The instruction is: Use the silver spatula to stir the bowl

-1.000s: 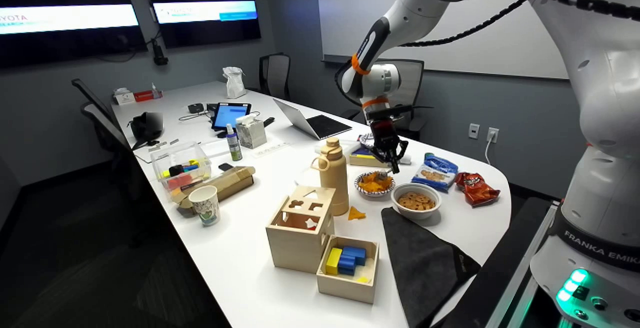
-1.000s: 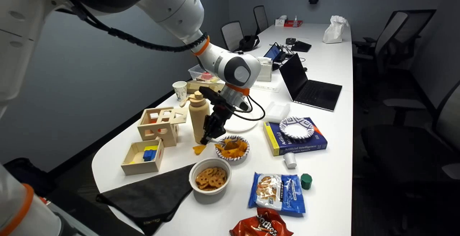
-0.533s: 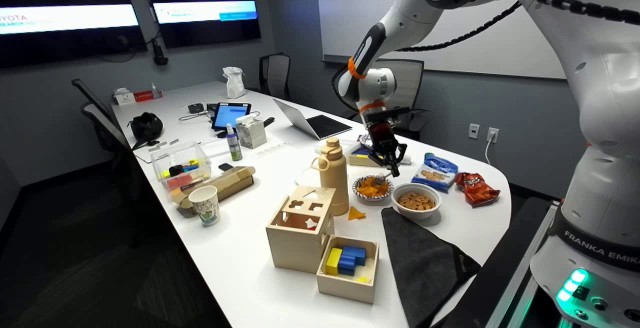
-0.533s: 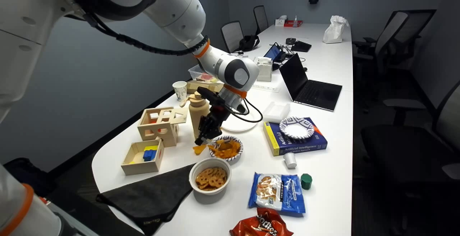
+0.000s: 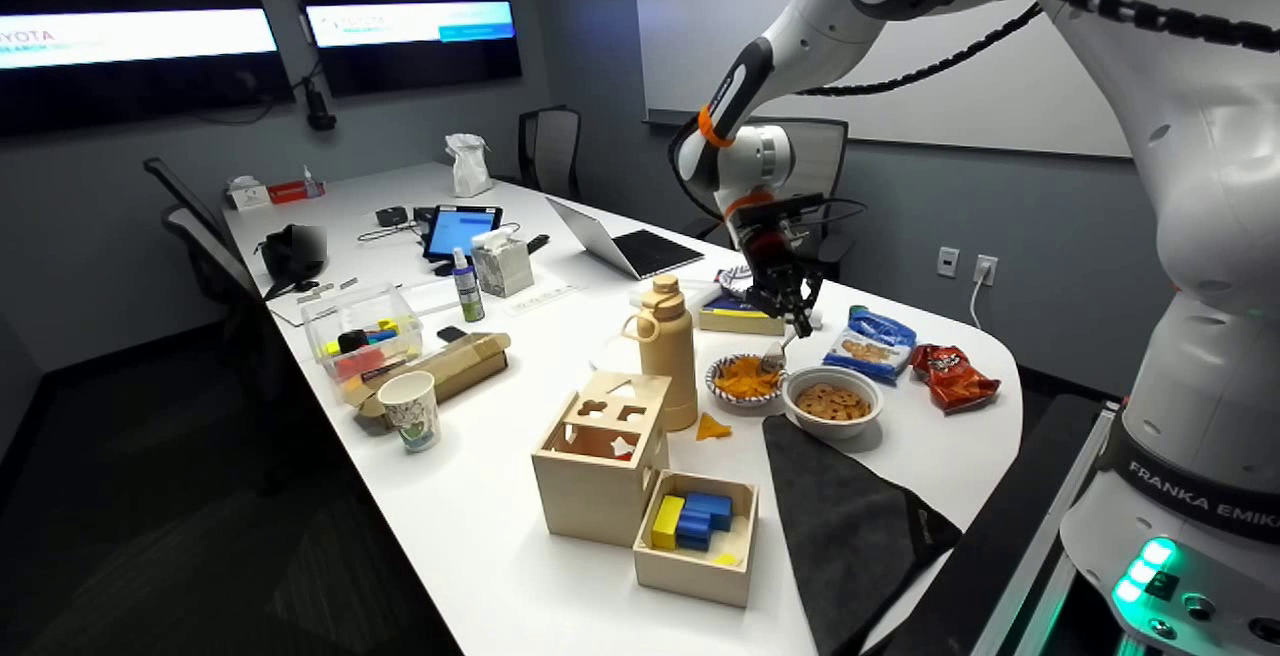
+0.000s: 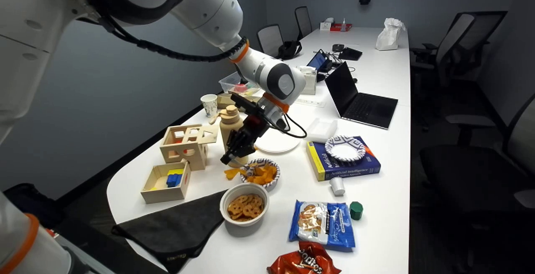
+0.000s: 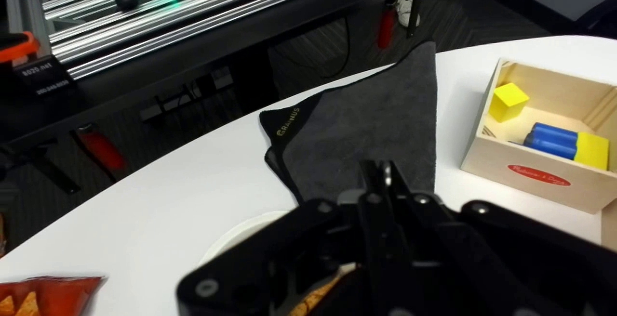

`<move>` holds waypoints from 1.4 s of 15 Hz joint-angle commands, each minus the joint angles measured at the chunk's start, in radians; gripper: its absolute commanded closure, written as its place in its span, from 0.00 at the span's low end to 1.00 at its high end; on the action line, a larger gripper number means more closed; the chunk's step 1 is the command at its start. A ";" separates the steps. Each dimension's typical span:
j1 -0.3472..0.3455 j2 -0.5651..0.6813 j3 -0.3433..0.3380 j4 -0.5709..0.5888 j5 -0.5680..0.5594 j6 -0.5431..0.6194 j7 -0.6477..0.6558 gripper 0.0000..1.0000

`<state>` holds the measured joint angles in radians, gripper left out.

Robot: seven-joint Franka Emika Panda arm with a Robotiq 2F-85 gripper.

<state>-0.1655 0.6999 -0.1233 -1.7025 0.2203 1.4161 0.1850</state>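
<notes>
Gripper [image 5: 801, 326] pressed together, pinching the silver spatula [image 5: 774, 358] by the handle; wrist view shows a sliver of bright metal between the fingertips [image 7: 369, 177]. Spatula slants down, head just inside the rim of the patterned bowl [image 5: 728, 396], at the edge of the orange chips [image 5: 742, 376]. Head-to-chip contact: probable, can't confirm; wrist view doesn't show that bowl.

Clock, patterned bowl at centre, 12 = top of frame in an exterior view: spatula head at 2, gripper above it at 1–2.

Progress, my read: grasp done, tool at bowl done. Stirring is either under way or about to start, can't tell which. Remaining: work the head through the chips without pushing any over the rim, then lift clear. Sentence doesn't say which bowl; assuming this one since the tool's there.

Outward: white bowl [image 5: 836, 430] of round crackers [image 5: 832, 402] at 3–4, just beside, can't tell if touching. Loose chip [image 5: 712, 426] at 7 on the table [image 5: 480, 496]. Flask [image 5: 667, 351] at 9–10. Dark cloth [image 5: 850, 526] at 5. Blue snack bag [image 5: 872, 344] at 2–3, red bag [image 5: 955, 379] at 3, farther out.
</notes>
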 commanded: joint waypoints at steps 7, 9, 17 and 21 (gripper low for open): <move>0.034 0.049 -0.012 0.047 -0.016 0.074 0.085 0.99; 0.027 0.057 -0.002 0.051 -0.003 0.088 0.059 0.99; -0.043 0.062 0.051 0.075 0.090 -0.038 -0.139 0.99; -0.052 0.080 0.040 0.106 0.109 -0.168 -0.138 0.99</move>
<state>-0.2016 0.7524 -0.0846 -1.6468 0.3087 1.3434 0.0476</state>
